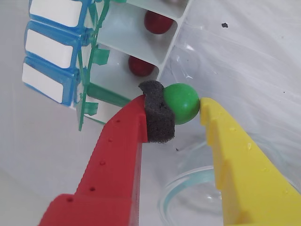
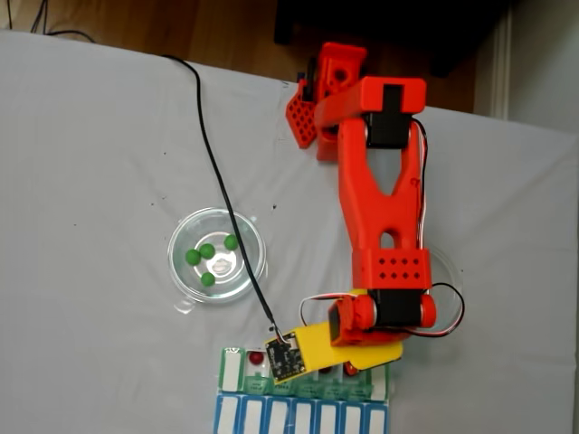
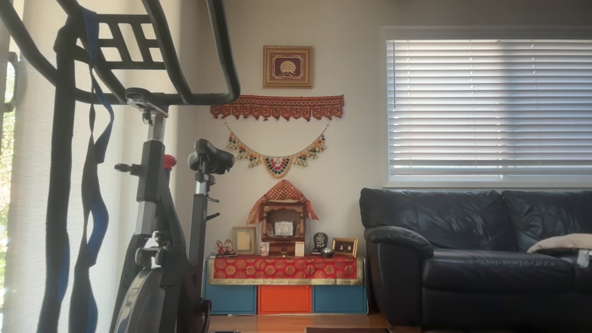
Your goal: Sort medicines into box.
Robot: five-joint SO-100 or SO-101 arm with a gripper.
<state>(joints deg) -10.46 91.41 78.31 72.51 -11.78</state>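
In the wrist view my gripper (image 1: 181,106) is shut on a bright green ball (image 1: 182,102), squeezed between the black foam pad of the red finger (image 1: 157,115) and the yellow finger (image 1: 214,115). It hangs just beside the box (image 1: 136,42), whose open white compartments hold two dark red balls (image 1: 157,22) (image 1: 141,66). The fixed view has the gripper (image 2: 312,362) over the box (image 2: 303,402) at the bottom edge, with a red ball (image 2: 256,358) showing in a compartment. Several green balls (image 2: 207,250) lie in a round glass dish (image 2: 185,276).
A clear dish rim (image 1: 181,188) lies under the fingers in the wrist view. A black cable (image 2: 213,172) runs across the white cloth and over the dish. The red arm (image 2: 380,208) covers part of another glass dish (image 2: 448,262).
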